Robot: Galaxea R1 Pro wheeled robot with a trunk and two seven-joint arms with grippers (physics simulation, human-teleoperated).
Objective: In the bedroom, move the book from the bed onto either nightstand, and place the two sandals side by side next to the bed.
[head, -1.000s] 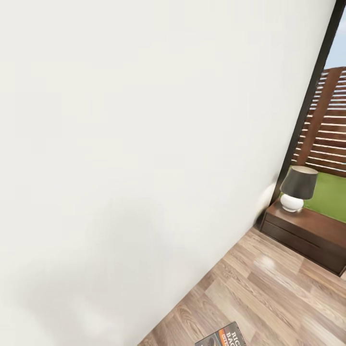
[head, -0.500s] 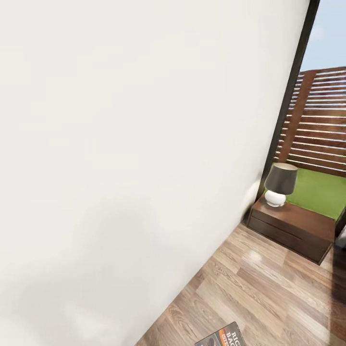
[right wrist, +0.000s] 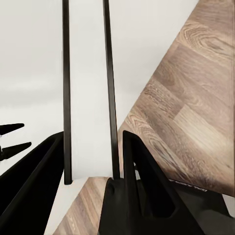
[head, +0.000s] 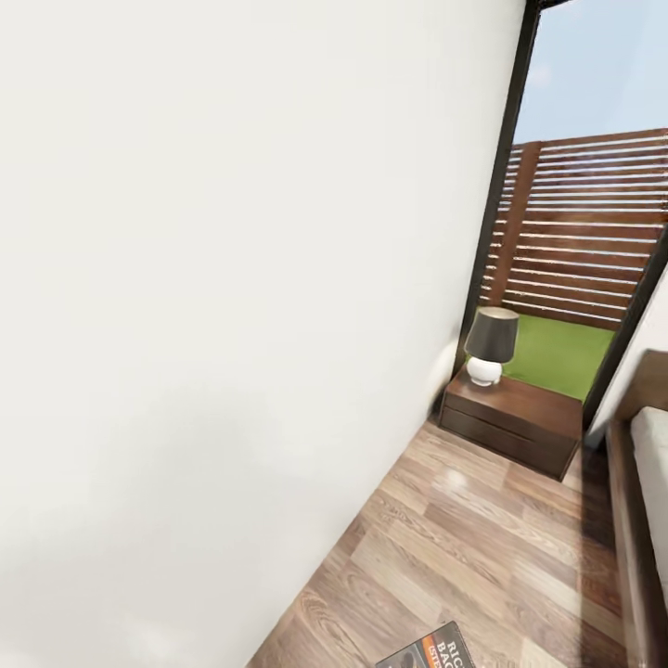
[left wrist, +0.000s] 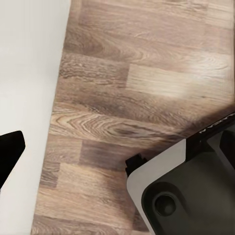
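Observation:
The book [head: 434, 654], dark with an orange picture and white lettering, pokes in at the bottom edge of the head view, above the wood floor. In the right wrist view the book [right wrist: 88, 88] is seen edge-on, with dark covers and white pages. My right gripper [right wrist: 92, 142] is shut on it, one black finger on each side. A nightstand [head: 533, 417] stands in the corner under the window, left of the bed [head: 640, 529], whose dark frame and grey mattress edge show at the right. One black fingertip [left wrist: 10, 152] of my left gripper shows far off to the side, against the white wall.
A white wall [head: 232, 306] runs close along the left. A lamp [head: 490, 345] with a dark shade stands on the nightstand. A wood-plank floor strip [head: 482, 547] lies between wall and bed. The robot's grey base [left wrist: 186, 191] shows in the left wrist view.
The head view has swung: the nightstand and window slid left in the picture and the bed's edge came into view. The book keeps its place at the bottom edge.

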